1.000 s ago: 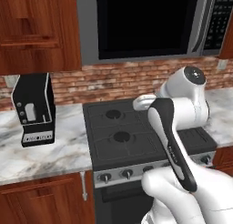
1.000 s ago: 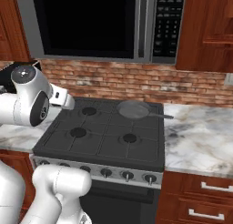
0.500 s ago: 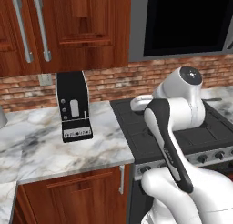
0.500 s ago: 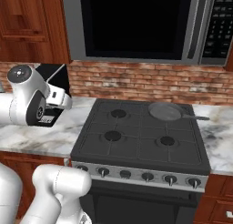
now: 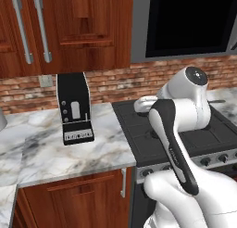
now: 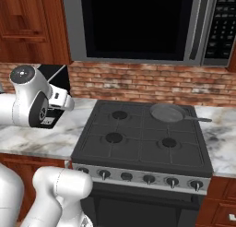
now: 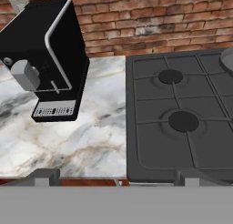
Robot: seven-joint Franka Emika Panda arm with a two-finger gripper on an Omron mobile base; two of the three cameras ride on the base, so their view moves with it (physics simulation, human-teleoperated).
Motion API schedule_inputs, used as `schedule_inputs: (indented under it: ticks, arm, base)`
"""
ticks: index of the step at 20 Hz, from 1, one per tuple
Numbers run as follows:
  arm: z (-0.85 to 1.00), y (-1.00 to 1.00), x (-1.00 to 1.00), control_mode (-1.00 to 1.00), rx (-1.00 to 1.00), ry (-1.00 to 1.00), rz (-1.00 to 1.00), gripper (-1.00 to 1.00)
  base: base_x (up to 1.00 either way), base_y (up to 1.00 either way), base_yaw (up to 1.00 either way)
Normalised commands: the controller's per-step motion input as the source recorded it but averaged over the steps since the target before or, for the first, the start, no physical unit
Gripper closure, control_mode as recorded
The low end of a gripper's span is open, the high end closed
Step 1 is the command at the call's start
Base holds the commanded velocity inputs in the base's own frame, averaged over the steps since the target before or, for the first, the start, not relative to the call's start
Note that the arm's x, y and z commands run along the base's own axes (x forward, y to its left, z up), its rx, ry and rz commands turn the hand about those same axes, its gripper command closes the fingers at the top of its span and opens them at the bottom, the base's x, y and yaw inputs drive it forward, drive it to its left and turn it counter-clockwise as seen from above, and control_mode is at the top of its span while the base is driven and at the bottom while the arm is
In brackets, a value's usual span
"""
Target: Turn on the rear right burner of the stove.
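Note:
The stove [image 6: 138, 151] is a dark grey range with three plain burner rings and six dark knobs [image 6: 149, 178] on its silver front strip. A grey skillet [image 6: 168, 113] sits at its rear right, and the rear right burner is hidden under it. My gripper [image 7: 117, 180] hangs above the counter's front edge, just left of the stove [image 7: 150, 141]. Its fingertips [image 7: 44, 176] stand wide apart, open, with nothing between them. The white hand [image 5: 144, 104] hovers over the counter left of the stove, far from the knobs [image 5: 206, 161].
A black coffee machine [image 5: 75, 109] stands on the marble counter [image 5: 41, 148] left of the stove, also seen close by as the coffee machine [image 7: 43, 63]. A steel-framed microwave [image 6: 138, 25] hangs above the range, and wooden cabinets [image 5: 60, 32] are at upper left.
The base has driven to the left, so the stove has slid rightward in both base views and the coffee machine and cabinets have come in. The arm holds the same pose.

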Motion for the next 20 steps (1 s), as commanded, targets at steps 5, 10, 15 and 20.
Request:
schedule_inputs:
  ticks: [5, 10, 15, 20]
  arm:
    - [0.0, 0.0, 0.0, 1.0, 0.0, 0.0, 0.0, -1.0]
    - [-0.4, -0.73, 0.0, -1.0, 0.01, 0.02, 0.0, -1.0]
    - [-0.52, -1.0, 0.02, -1.0, 0.1, 0.0, 0.0, -1.0]
    - [-0.47, -1.0, -0.06, -1.0, 0.15, -0.09, 0.0, -1.0]
  base:
    - [0.0, -0.2, 0.0]
    - [0.0, -0.09, 0.0]
    - [0.0, 0.0, 0.0]
    - [0.0, 0.0, 0.0]
